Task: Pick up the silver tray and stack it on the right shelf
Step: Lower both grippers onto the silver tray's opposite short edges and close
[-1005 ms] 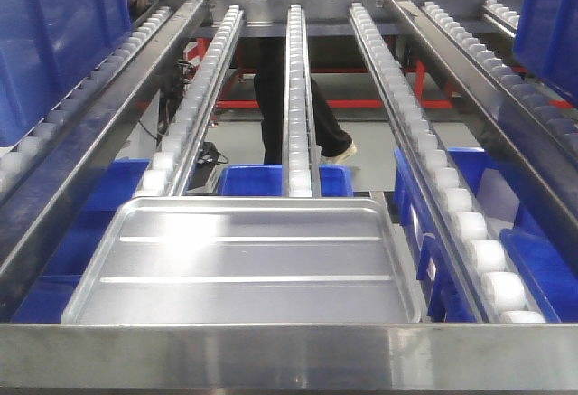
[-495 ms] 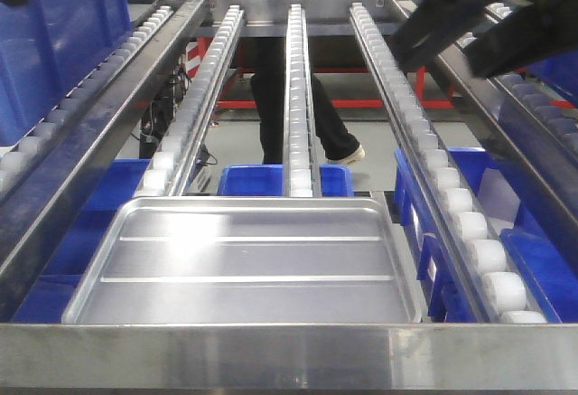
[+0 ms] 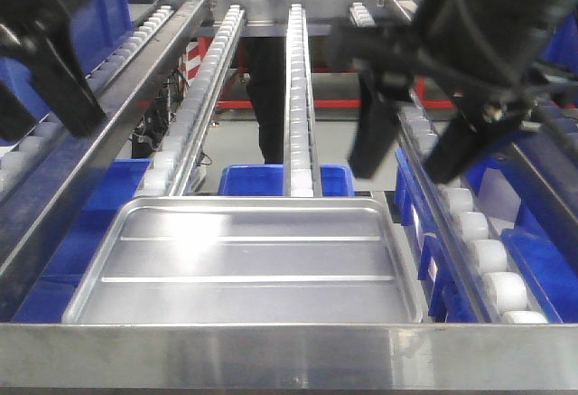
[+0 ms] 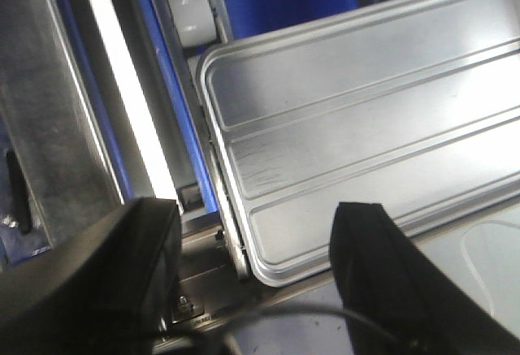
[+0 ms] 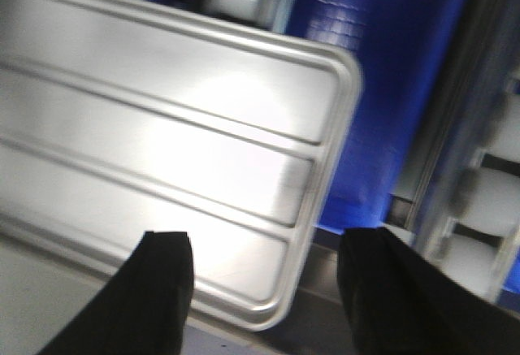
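The silver tray [image 3: 244,264] lay flat at the near end of the shelf [image 3: 289,354], at 6 o'clock in the front view. Its near long edge sat just behind the shelf's shiny front bar, and its far edge rested on the ends of 2 roller tracks [image 3: 298,79] running away toward 12 o'clock. Its 2 long raised ridges ran from side to side across the floor, and light glared off the metal. The left gripper [image 3: 41,61] hung at 10 o'clock in that view, above the rack's left rail and apart from the tray. Its claw was spread wide and held nothing; in the left wrist view the 2 dark fingers [image 4: 382,274] stood well apart, with the tray's near left corner showing between them. The right gripper [image 3: 397,173] hung at 2 o'clock in the front view, over the roller track just to the right of the tray, and touched nothing that could be seen. It too was wide apart and empty. The right wrist view, which was blurred, showed its 2 fingers at either side of the tray's near right corner, with white rollers at 3 o'clock. Blue bins [image 3: 271,178] sat under the rack beyond the tray's far edge, and a large blue crate [image 3: 86,6] stood at 11 o'clock. A person's black-trousered legs [image 3: 271,97] showed behind the tracks at 12 o'clock.
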Robot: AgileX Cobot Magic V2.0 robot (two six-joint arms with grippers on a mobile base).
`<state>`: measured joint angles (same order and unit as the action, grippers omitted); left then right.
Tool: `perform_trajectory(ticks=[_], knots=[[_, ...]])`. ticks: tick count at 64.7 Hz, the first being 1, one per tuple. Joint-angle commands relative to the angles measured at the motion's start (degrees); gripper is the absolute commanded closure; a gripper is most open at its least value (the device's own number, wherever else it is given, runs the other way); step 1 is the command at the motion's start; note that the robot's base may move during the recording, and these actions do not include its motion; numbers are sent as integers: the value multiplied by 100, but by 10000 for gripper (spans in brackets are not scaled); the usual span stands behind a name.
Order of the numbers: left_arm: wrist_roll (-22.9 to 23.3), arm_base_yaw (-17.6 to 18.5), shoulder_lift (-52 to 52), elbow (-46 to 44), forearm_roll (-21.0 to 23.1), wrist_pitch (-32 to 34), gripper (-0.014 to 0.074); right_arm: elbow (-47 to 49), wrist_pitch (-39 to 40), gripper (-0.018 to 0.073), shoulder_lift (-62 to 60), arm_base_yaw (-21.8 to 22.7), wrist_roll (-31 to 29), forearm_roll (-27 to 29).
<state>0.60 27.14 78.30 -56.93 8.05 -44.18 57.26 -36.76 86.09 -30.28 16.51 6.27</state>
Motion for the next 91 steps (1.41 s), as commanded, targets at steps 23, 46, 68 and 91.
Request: perform_trajectory(ticks=[23, 46, 68, 91], knots=[[3170, 824, 1378, -727, -1884, -173, 278, 269, 266, 74, 460, -59, 1063, -858], [3241, 824, 1746, -727, -1576, 227, 278, 269, 433, 74, 877, -59, 1063, -833], [3275, 824, 2044, -727, -1572, 326, 279, 269, 595, 83, 1167, -59, 1063, -833], [3275, 812, 2081, -727, -1660, 323, 528, 269, 602, 515, 1197, -59, 1063, -833]])
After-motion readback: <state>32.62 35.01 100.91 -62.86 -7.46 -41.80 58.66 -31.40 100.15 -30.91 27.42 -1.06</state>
